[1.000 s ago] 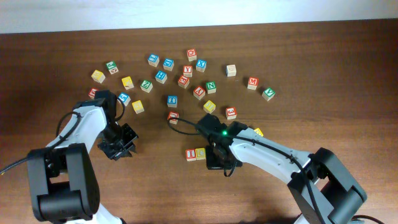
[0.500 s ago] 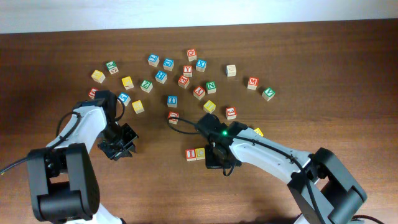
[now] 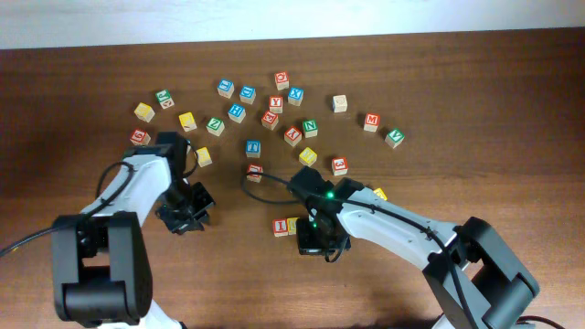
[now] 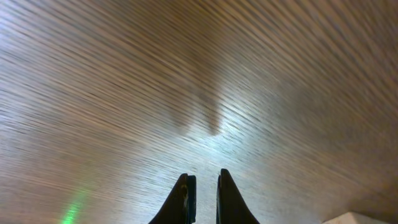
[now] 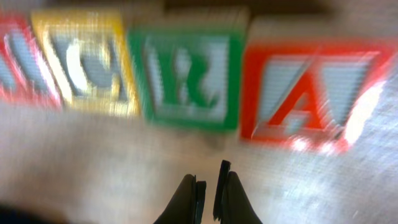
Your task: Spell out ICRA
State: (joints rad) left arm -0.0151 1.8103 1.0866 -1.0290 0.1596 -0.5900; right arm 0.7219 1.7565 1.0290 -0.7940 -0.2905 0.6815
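In the right wrist view, four cubes stand side by side in a blurred row: the red I [image 5: 18, 59], cut off at the left edge, the yellow C [image 5: 87, 62], the green R [image 5: 186, 78] and the red A [image 5: 305, 93]. My right gripper [image 5: 210, 177] is shut and empty just in front of the R. From overhead, the right gripper [image 3: 312, 237] covers most of the row. Only the I [image 3: 281, 227] and a sliver of the C [image 3: 292, 222] show there. My left gripper [image 3: 188, 213] hangs shut over bare wood [image 4: 204, 176], well left of the row.
Many other letter cubes are scattered across the back of the table. The nearest are a red 3 [image 3: 339, 165], a yellow cube [image 3: 308, 155], a red cube [image 3: 254, 171] and a blue cube [image 3: 253, 147]. Another yellow cube [image 3: 378, 193] lies by the right arm.
My left arm has swung a little to the right, uncovering a red cube at the far left. My right gripper has shifted slightly left and now covers more of the C.
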